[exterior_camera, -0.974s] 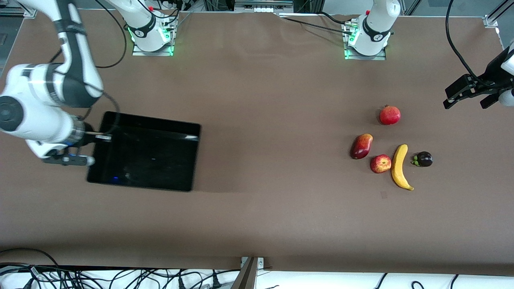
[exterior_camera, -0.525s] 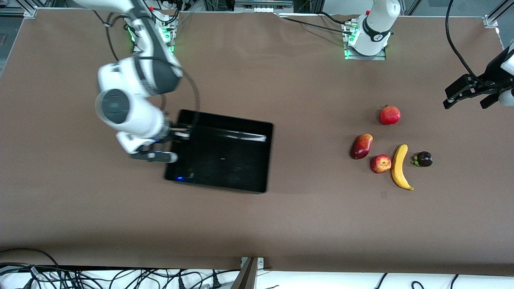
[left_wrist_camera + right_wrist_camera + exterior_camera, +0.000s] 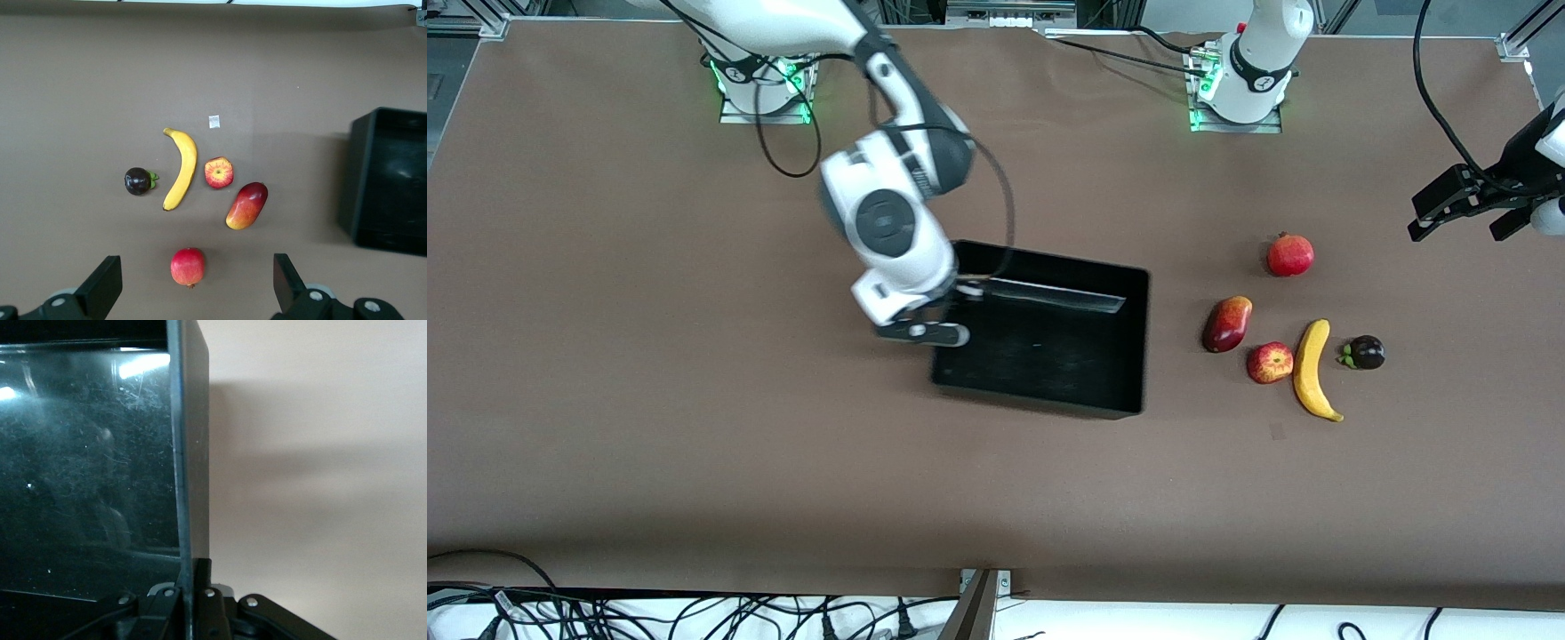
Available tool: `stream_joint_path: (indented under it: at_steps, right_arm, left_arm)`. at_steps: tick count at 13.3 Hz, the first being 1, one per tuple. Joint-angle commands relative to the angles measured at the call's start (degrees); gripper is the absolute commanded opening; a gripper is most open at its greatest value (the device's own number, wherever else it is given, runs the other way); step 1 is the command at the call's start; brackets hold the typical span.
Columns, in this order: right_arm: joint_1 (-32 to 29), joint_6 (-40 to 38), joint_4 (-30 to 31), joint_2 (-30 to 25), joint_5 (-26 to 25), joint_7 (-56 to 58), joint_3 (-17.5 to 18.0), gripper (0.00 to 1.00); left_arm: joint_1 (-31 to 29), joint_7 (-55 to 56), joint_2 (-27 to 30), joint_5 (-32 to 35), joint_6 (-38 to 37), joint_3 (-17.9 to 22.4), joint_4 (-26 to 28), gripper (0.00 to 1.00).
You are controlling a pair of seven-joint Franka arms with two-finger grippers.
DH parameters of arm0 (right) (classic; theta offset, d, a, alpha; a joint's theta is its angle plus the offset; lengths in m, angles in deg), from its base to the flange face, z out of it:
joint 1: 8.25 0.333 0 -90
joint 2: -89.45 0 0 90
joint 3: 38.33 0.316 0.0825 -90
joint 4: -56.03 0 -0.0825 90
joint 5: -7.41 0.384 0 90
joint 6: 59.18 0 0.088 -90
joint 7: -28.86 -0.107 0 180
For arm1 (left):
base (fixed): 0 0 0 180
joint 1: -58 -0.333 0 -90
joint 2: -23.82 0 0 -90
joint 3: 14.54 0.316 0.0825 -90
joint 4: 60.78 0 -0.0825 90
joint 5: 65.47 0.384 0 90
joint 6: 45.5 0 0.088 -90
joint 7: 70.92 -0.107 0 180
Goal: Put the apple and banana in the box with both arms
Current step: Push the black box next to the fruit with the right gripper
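Box (image 3: 1049,356) shifted (right tool (image 3: 190,587) clamped)

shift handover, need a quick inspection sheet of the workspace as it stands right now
surface: brown table, a small white scrap lying beside the fruit
job's things: apple and banana side by side on the table, not yet in the box, which is empty
clutter: mango, pomegranate and a dark purple fruit around them
grippers: right pincer shut on the box wall at the right arm's end; left pincer open, waiting in the air past the fruit at the left arm's end of the table
cables: loose bundle off the table edge nearest the front camera
surroundings: metal framing beyond the far table edge
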Motion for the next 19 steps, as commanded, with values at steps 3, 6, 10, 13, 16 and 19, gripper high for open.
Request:
stream_joint_path:
  at_steps: [3, 6, 10, 13, 16, 19]
  right_arm:
    - [3.24, 6.09, -3.29, 5.26, 2.18, -2.11, 2.68, 0.0]
    - [4.82, 10.92, -3.29, 7.99, 2.09, -1.59, 2.68, 0.0]
    - [5.35, 13.57, -3.29, 10.19, 1.92, 1.4, 2.77, 0.0]
    - [5.96, 13.57, -3.29, 10.11, 1.74, 1.49, 2.68, 1.0]
    - [5.53, 9.2, -3.38, 7.13, 1.83, 2.01, 1.98, 1.0]
    - [0.72, -0.28, -3.38, -0.67, 2.0, 6.65, 1.98, 1.0]
  left_arm:
    - [-0.02, -0.27, 0.21, -1.49, -0.52, 0.15, -0.23, 1.0]
    - [-0.02, -0.19, 0.21, -1.49, -0.52, 0.15, -0.23, 1.0]
    - [-0.02, -0.27, 0.21, -1.49, -0.52, 0.24, -0.23, 1.0]
    - [0.06, -0.27, 0.21, -1.49, -0.52, 0.24, -0.23, 1.0]
    - [0.06, -0.27, 0.21, -1.49, -0.52, 0.24, -0.15, 1.0]
    - [0.06, -0.27, 0.21, -1.49, -0.52, 0.24, -0.15, 1.0]
